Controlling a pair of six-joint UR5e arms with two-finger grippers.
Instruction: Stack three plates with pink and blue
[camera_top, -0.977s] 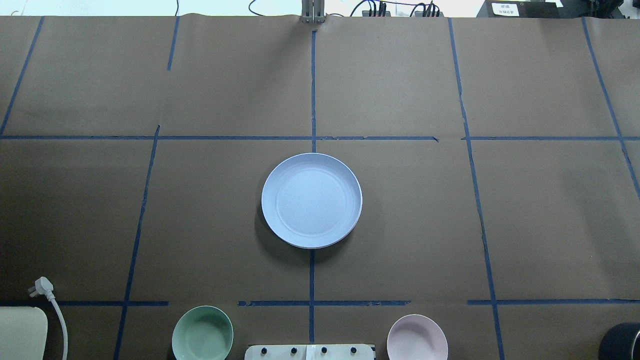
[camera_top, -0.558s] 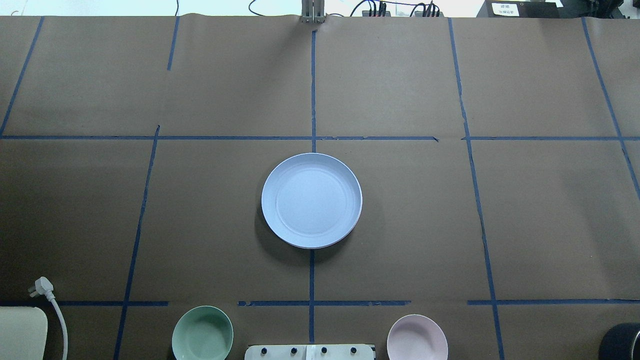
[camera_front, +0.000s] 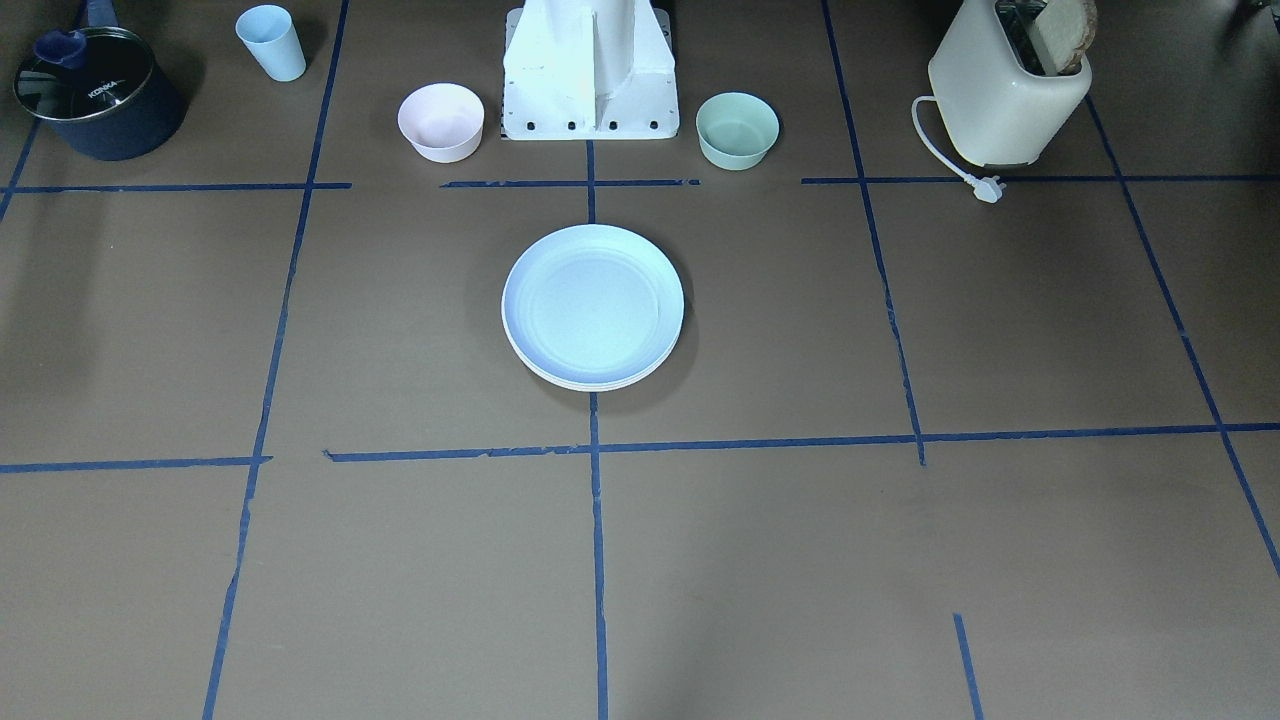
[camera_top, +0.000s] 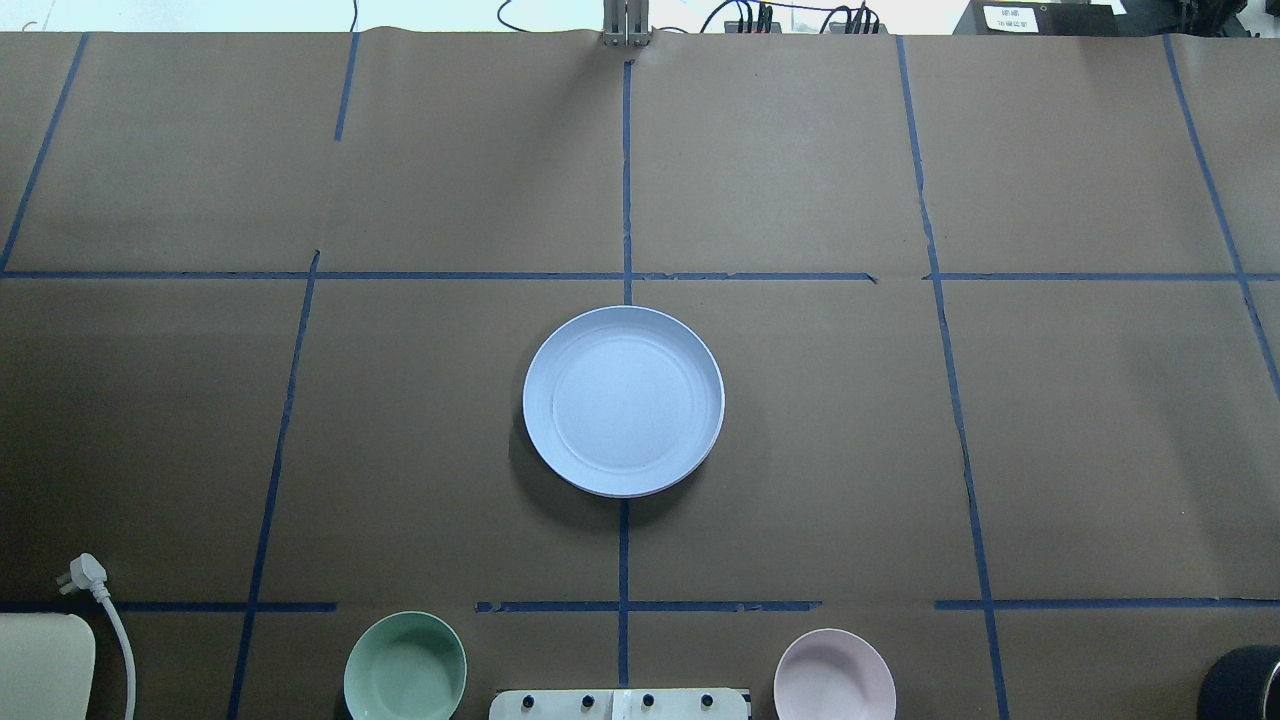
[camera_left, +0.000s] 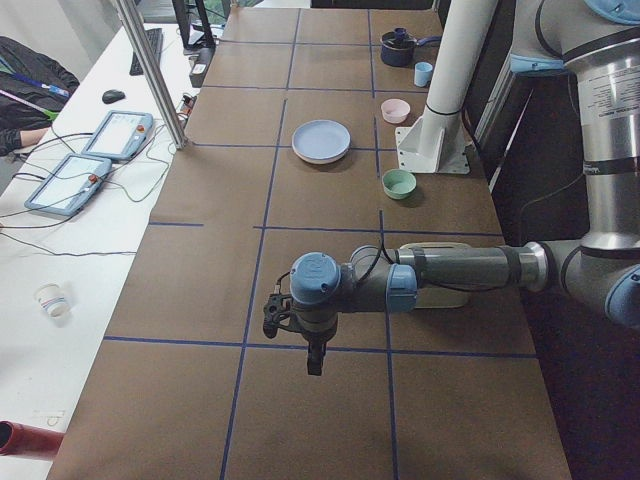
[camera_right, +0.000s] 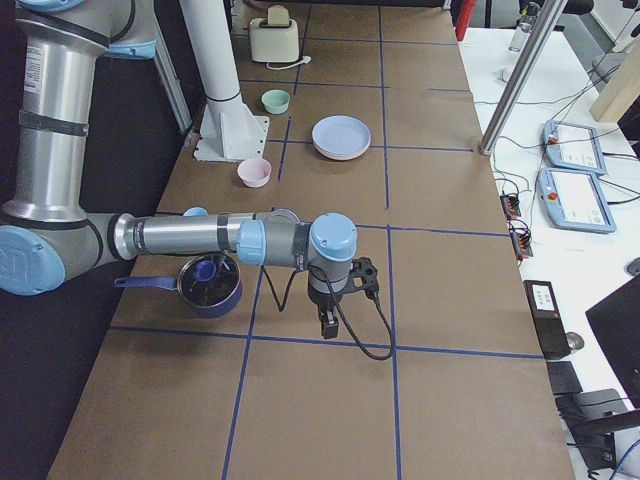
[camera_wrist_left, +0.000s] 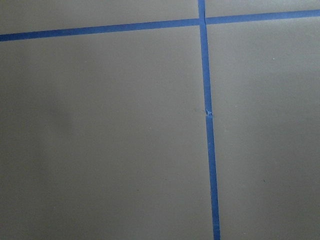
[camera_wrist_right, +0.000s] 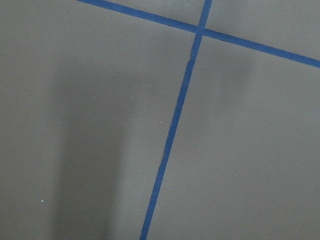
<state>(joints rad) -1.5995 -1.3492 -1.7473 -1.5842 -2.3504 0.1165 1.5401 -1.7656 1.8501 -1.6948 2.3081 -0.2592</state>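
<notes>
The pale blue plate (camera_top: 623, 400) lies on top of a stack at the table's middle. In the front-facing view the blue plate (camera_front: 592, 303) covers the others, and only pale rims (camera_front: 590, 384) of the plates beneath show at its near edge. In the right side view a pinkish rim (camera_right: 340, 153) shows under it. My left gripper (camera_left: 313, 362) hangs over bare table far from the stack, seen only in the left side view. My right gripper (camera_right: 327, 326) hangs over bare table at the other end, seen only in the right side view. I cannot tell if either is open or shut.
A small green bowl (camera_top: 405, 665) and a small pink bowl (camera_top: 834, 675) stand beside the robot base (camera_front: 590, 75). A toaster (camera_front: 1005, 95) with its plug (camera_top: 85, 572), a dark pot (camera_front: 95, 95) and a blue cup (camera_front: 272, 42) stand along the robot's side.
</notes>
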